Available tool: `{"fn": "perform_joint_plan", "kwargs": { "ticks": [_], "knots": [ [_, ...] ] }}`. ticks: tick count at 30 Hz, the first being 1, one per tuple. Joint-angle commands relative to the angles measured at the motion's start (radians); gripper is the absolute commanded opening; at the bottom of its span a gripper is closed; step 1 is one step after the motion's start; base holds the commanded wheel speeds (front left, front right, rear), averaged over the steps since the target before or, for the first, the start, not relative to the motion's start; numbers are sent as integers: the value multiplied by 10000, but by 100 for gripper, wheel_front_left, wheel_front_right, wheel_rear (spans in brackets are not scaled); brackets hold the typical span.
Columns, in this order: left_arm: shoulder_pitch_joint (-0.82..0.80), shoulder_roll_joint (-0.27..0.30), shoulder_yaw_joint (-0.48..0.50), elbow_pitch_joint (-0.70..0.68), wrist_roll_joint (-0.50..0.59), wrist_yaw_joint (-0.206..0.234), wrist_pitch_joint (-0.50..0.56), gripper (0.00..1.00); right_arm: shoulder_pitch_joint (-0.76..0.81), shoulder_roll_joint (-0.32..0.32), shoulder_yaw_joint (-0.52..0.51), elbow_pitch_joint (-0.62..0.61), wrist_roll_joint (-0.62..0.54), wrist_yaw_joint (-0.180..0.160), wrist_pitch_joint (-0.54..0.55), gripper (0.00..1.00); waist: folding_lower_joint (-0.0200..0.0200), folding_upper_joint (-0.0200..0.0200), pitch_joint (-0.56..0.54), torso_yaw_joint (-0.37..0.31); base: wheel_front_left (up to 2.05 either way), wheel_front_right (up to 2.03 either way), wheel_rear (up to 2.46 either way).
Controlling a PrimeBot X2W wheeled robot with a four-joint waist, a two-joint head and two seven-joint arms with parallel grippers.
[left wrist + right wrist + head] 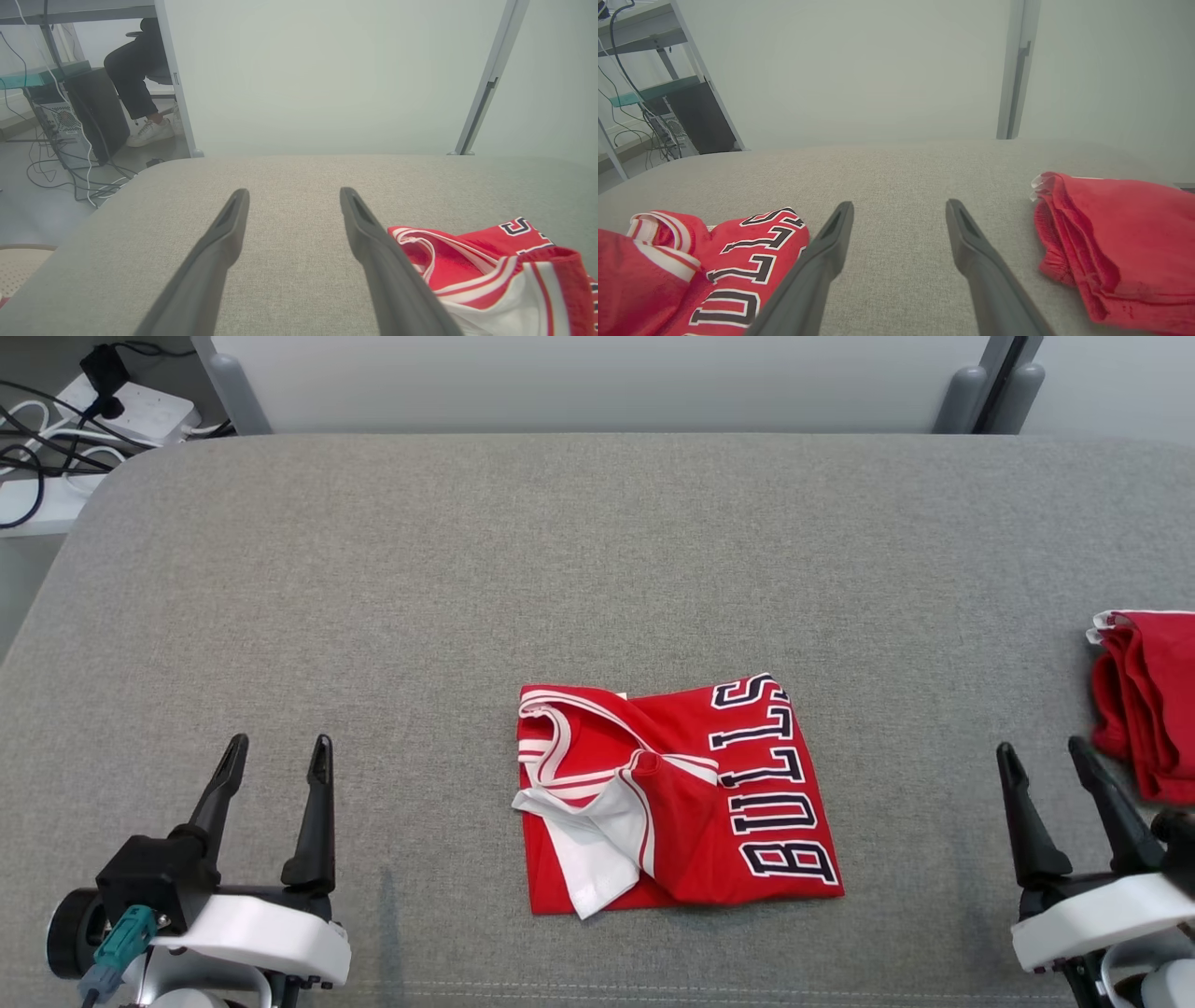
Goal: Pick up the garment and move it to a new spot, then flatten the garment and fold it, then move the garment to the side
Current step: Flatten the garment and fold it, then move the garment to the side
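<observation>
The grey fabric-covered table (597,569) spans the head view, its far left corner rounded. Near its middle, toward the front edge, lies the red jersey (691,812), folded into a rough square with dark lettering along its right side and a white panel and striped trim showing at its left. A second red cloth (1153,709), folded into a layered stack, sits at the table's right edge, well apart from the jersey.

The left gripper (280,747) is at the lower left, its 2 fingers spread wide with bare table between them and nothing held. The right gripper (1041,747) is at the lower right, likewise wide open and empty, between the jersey and the red stack.

Beyond the far left corner, a white power strip (140,406) lies among cables. In the left wrist view, a seated person's leg and white shoe (149,132) show by a desk.
</observation>
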Motion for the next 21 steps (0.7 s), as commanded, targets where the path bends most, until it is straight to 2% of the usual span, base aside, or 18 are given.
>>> {"fn": "perform_joint_plan", "kwargs": {
  "ticks": [1,6,14,21],
  "knots": [
    [-203,335,513,-167,60,84,-121,100,60,-117,112,-210,-87,-27,-164,100,0,0,-48,-39,0,0,0],
    [62,308,764,-227,99,117,-238,100,201,-48,53,-207,-142,-27,-173,100,0,0,-135,-62,0,0,0],
    [124,210,951,-252,264,-74,-313,100,200,-43,24,-219,-111,-27,-176,100,0,0,-111,83,0,0,0],
    [-224,-102,1232,-164,655,-641,-346,100,-229,-225,620,260,246,-27,-97,100,0,0,6,493,0,0,0]
  ]
}}
